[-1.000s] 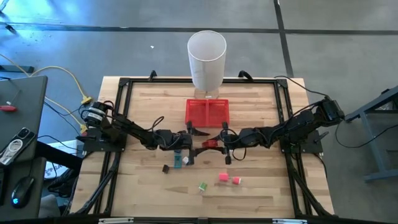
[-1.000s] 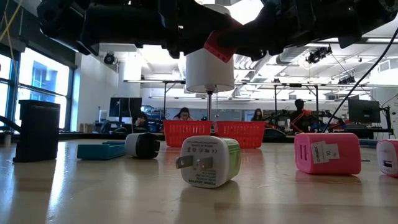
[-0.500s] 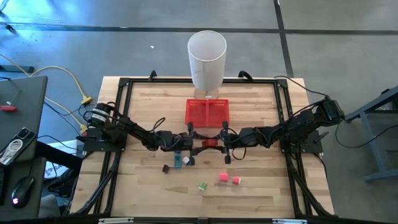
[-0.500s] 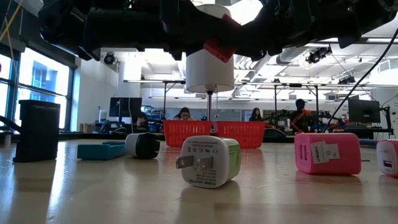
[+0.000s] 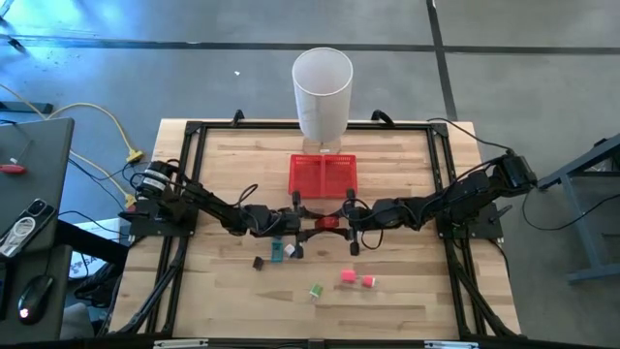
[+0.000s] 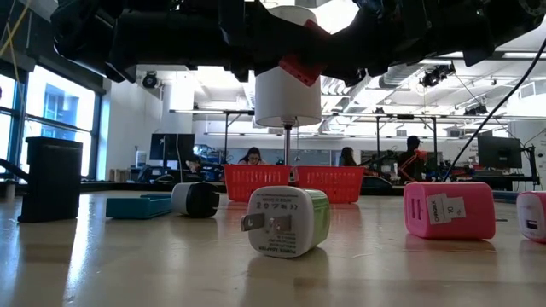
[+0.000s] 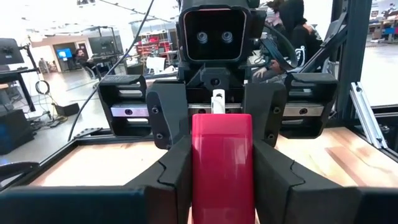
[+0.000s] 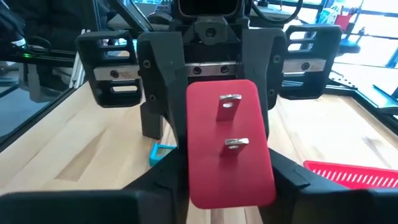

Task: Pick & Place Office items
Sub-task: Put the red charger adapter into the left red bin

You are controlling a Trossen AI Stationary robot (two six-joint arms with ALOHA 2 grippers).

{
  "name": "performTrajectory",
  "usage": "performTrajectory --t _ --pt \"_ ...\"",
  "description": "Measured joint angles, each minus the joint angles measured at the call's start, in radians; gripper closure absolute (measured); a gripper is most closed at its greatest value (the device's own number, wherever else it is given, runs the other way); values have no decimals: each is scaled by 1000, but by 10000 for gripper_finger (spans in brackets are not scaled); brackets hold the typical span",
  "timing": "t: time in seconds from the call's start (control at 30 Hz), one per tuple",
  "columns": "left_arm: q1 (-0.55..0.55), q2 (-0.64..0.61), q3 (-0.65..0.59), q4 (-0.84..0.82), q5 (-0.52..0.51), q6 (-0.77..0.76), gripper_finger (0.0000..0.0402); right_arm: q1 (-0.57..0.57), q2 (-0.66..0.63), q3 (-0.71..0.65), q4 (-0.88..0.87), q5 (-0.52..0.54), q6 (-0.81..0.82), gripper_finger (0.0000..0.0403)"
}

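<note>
Since a second ago: left gripper (image 5: 308,224) closed onto the red piece (image 5: 327,223), item still in place between both, held above the table. Behind the meeting point, tall white bin (image 5: 322,92) and red mesh tray (image 5: 323,174). Left fingers (image 7: 177,174) closed on the red block's sides; right gripper (image 5: 345,222) facing it, pads flanking the pronged end, release not clear. Below the left gripper: blue, teal-white, dark brown pieces. Farther out: green-white charger (image 6: 286,222), pink block (image 6: 449,210).
</note>
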State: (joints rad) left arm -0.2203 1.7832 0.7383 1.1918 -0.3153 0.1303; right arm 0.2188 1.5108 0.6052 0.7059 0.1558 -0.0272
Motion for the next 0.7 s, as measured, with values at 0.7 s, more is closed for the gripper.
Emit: performTrajectory --t 0.7 --pt "5 -130 0 -246 -41 -105 290 2 0 -2 -201 54 115 113"
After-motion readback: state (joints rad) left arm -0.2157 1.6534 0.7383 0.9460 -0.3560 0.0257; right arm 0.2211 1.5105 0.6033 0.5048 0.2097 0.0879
